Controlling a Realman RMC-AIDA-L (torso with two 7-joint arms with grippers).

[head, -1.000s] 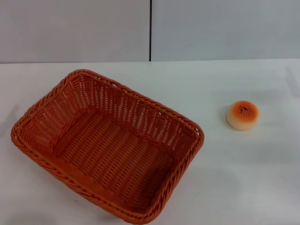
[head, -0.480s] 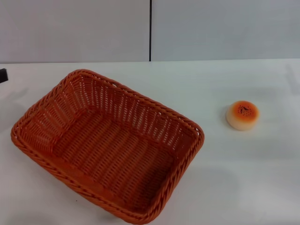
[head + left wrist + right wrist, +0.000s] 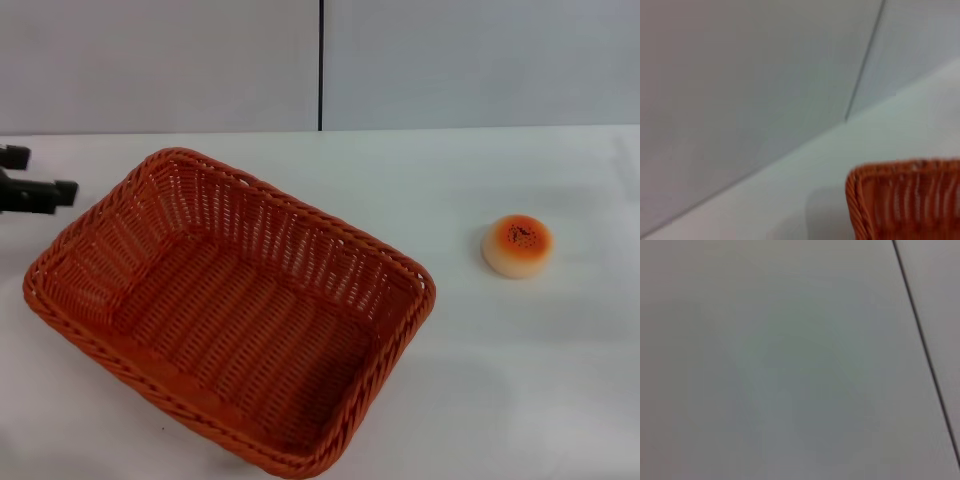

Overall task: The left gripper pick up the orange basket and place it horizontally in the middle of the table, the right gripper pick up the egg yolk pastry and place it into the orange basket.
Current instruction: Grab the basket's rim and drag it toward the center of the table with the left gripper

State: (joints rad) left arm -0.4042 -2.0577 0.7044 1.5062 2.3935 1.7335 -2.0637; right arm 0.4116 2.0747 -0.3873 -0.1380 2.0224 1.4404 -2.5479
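The orange basket (image 3: 262,205) lies empty on the white table (image 3: 520,380), left of centre and turned diagonally, its near corner at the front edge of the head view. One corner of the basket (image 3: 905,200) shows in the left wrist view's lower right. My left gripper (image 3: 38,175) reaches in from the left edge, open, just beyond the basket's far-left rim and apart from it. The egg yolk pastry (image 3: 517,246) sits alone on the table well to the right of the basket. My right gripper is out of view.
A grey wall with a dark vertical seam (image 3: 320,65) stands behind the table's back edge. The right wrist view shows only that wall and its seam (image 3: 925,347). Bare tabletop lies between the basket and the pastry.
My left gripper has come into the head view from the left edge and moved right toward the basket's far-left rim. Basket and pastry have not moved.
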